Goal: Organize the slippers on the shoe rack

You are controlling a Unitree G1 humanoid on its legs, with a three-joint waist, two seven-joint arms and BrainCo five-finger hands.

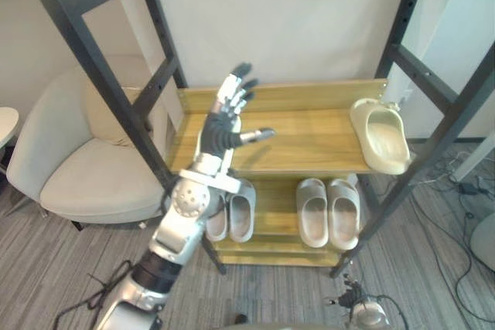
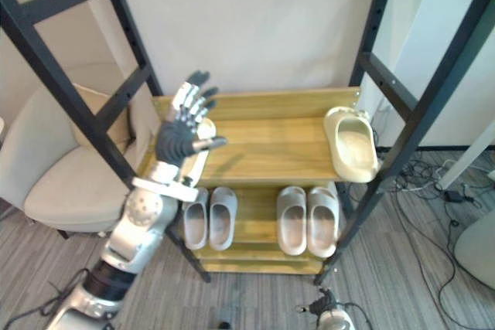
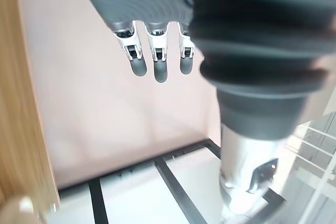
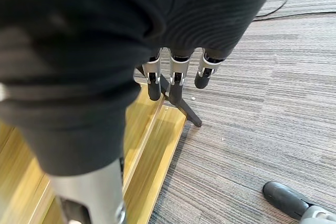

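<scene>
Smooth rounded slipper (image 1: 379, 133) (cream) on wooden rack (image 1: 309, 141)

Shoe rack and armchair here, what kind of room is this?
Likely a home entryway or lounge corner: a wooden shoe rack holding slippers, a cream armchair beside it, and grey carpet.

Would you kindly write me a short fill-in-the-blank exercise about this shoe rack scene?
The lower wooden shelf holds ___ pairs of pale grey foam slippers.
The cream foam slipper far from the left hand lies at the upper shelf's ___ end.
The left hand hovers open, holding ___.
Missing: two; right; nothing.
</scene>
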